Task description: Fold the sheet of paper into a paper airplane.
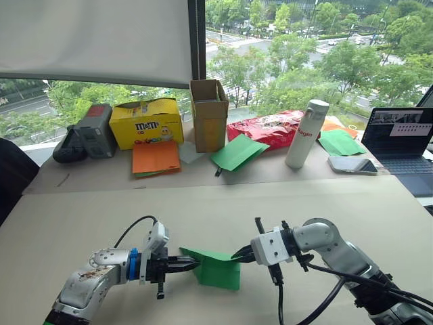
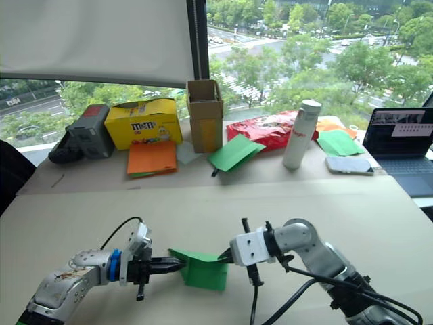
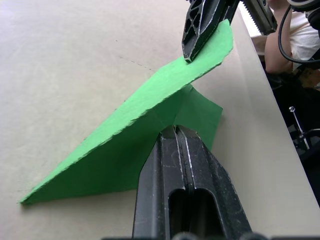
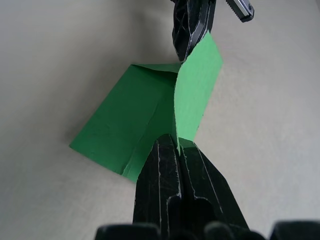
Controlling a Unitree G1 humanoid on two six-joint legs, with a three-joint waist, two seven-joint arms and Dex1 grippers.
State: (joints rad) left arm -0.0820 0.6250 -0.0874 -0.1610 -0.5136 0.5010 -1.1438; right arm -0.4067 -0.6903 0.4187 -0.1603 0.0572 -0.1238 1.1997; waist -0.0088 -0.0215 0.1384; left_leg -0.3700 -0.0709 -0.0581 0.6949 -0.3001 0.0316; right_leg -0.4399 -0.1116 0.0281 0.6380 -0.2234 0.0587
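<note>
The sheet of paper (image 1: 218, 270), bright green and partly folded, stands tented on the beige table (image 1: 203, 210) near its front edge. My left gripper (image 1: 193, 264) is shut against the paper under the raised flap, and the left wrist view shows its empty tips near a crease (image 3: 175, 132). From the other side my right gripper (image 1: 239, 256) is shut on the raised right flap; in the right wrist view its tips (image 4: 175, 141) clamp the flap's edge. One flap (image 4: 197, 87) stands upright between the two grippers while the rest (image 4: 125, 125) lies sloped on the table.
Along the back stand a yellow box (image 1: 146, 122), a cardboard box (image 1: 208, 115), a red bag (image 1: 267, 128) and a white bottle (image 1: 306, 133). Orange sheets (image 1: 155, 157), flat green sheets (image 1: 237, 152), a phone (image 1: 352, 164) and a laptop (image 1: 406, 145) lie there too.
</note>
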